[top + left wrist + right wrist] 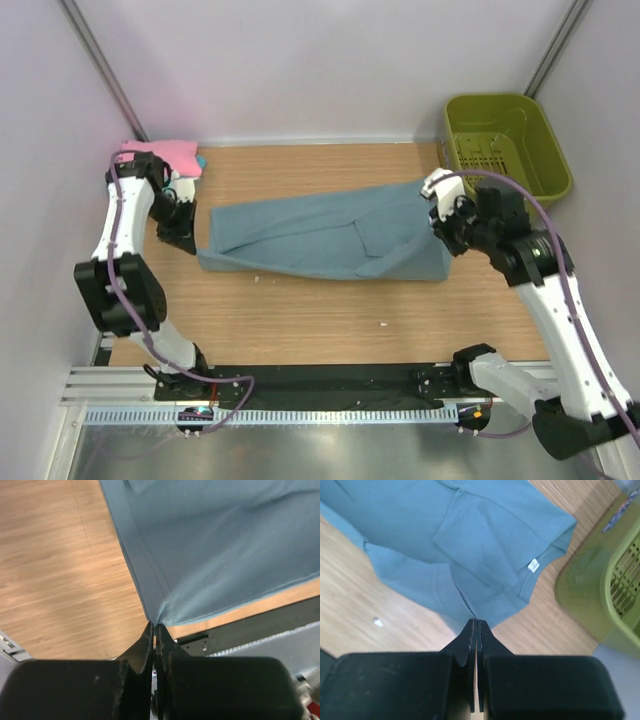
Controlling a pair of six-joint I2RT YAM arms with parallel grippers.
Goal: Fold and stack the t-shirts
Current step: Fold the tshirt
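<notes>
T-shirts [176, 151] at corner, partly behind left arm [122, 225]

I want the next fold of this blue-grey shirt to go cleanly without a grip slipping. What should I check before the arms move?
1. The left tool is shut on the hem corner of the blue-grey t-shirt: ok.
2. The right tool is shut on the shirt's edge near the neck label: ok.
3. Cloth lies smooth between the two grips: not ok, a flap is folded over on top and creases run across.
4. Each grip has caught every layer: cannot tell.
5. The pink t-shirt in the far left corner lies apart from the blue-grey one: ok.
6. The basket is apart from the cloth: ok.
</notes>
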